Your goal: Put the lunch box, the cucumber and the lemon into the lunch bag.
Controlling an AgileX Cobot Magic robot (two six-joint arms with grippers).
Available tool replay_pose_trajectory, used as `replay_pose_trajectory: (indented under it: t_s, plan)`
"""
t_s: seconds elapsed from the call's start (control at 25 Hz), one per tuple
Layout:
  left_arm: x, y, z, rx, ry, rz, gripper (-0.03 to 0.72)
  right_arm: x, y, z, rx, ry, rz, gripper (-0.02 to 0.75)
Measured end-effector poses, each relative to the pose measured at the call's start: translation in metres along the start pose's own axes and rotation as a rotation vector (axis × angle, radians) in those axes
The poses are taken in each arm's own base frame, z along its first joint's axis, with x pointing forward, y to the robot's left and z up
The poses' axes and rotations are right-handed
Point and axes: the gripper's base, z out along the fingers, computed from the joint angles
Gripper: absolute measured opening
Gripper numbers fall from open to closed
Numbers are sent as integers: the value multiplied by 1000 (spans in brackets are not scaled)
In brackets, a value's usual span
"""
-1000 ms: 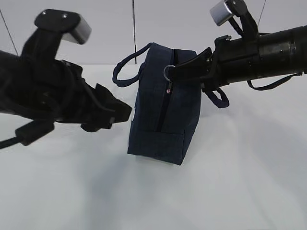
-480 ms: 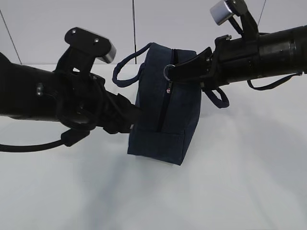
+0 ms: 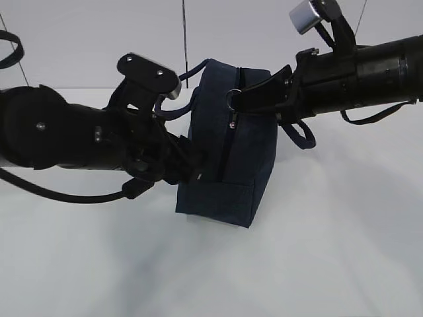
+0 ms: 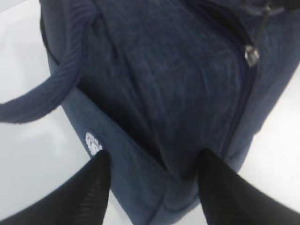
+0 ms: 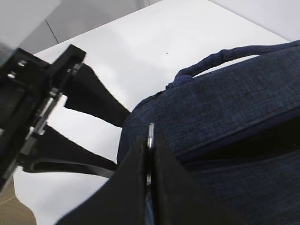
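Lunch bag (image 3: 228, 148) stands upright mid-table w/ zipper facing cam. Right gripper (image 5: 149, 154) is clamped on the metal ring pull (image 3: 232, 99). Left gripper (image 4: 152, 185) jaws are spread around bag's lower corner; fingertips visible in left wrist view. Bag interior hidden.

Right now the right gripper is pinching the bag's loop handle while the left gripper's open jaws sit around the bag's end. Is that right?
Not quite. The right gripper is shut on the zipper's metal ring pull, not the loop handle; the right wrist view shows it. The left gripper does stand open around the lunch bag.
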Motion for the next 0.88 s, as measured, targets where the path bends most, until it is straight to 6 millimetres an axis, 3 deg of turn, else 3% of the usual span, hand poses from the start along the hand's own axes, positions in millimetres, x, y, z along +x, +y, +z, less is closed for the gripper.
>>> replay_pose_trajectory:
  t_s: [0.24,0.32,0.48,0.56,0.88]
  plan:
    - [-5,-1,25,4,18,8,392,0,0,0,2,1,5,1]
    - [-3,-2,30,17,49,10,319,0,0,0,5,1,7,1]
    - [2,-4,32,34,93,10,77,0,-1,0,6,0,13,1]
    - [2,-4,32,35,93,10,17,0,-1,0,6,-1,20,1]
    - [2,-5,32,47,115,-13,1,-6,-5,-1,49,-23,33,1]
